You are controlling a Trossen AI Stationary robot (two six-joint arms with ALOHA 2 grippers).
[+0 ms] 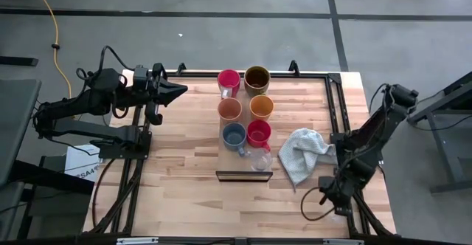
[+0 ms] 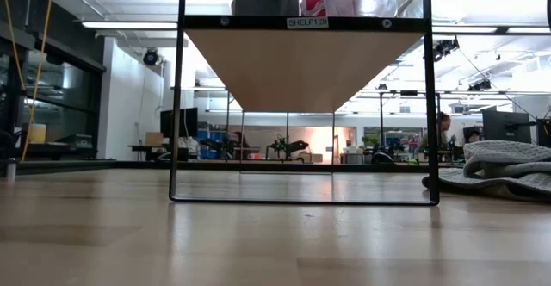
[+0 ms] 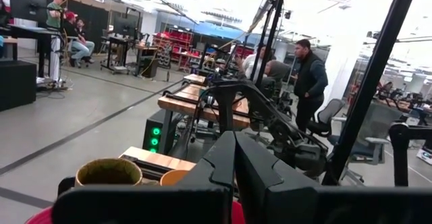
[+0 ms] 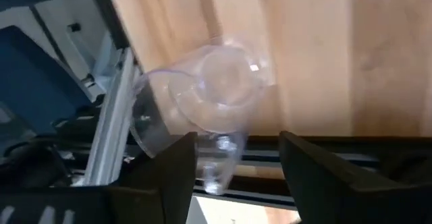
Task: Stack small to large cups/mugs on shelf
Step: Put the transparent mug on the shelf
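Right wrist view shows the right claw with its jaws standing wide and a clear glass cup lying tipped on its side just ahead of them, apparently loose, its mouth turned toward the metal frame rail at the table edge and its long axis running slantwise across the gap between the fingers. From above, that claw sits low at the table's right edge, beyond the grey cloth, well apart from the shelf; the fallen cup itself cannot be made out there. On the shelf stand seven cups in two rows, among them a second clear cup at the near end. The left claw hangs pinched shut over the table's far left corner, so the right arm is plainly nearer. Whether the cup rests on the table or overhangs the rail is hard to tell.
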